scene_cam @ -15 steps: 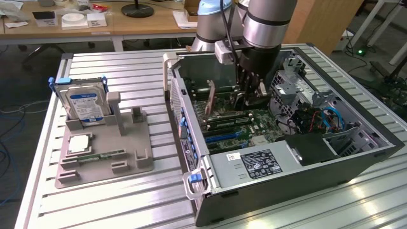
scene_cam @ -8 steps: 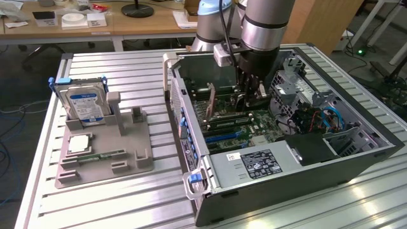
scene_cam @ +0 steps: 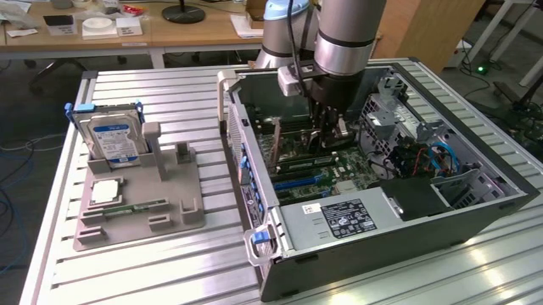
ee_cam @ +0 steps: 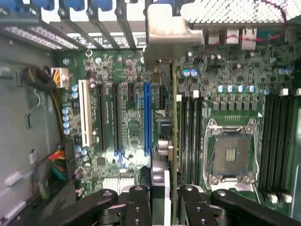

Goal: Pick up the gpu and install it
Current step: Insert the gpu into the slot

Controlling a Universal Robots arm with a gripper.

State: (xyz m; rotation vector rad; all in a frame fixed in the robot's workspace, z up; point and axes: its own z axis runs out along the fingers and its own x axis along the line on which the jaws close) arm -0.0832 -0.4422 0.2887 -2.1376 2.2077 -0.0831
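Hovering inside the computer case [scene_cam: 407, 222], the gripper [ee_cam: 163, 207] clamps the gpu [ee_cam: 174, 141] edge-on — over the motherboard [ee_cam: 131, 122]

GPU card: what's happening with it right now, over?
Hand shut on gpu, card held edge-on. Inside case, over motherboard slots; seated or not, cannot tell. Nothing seen blocking it.

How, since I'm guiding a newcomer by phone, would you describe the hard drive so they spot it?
Start at the open computer case; to the exterior view's left of it a grey holder lies on the table. The hard drive stands upright at the holder's far end. It alone is boxy and silver with a blue label; the square chip and green memory stick lie flat.
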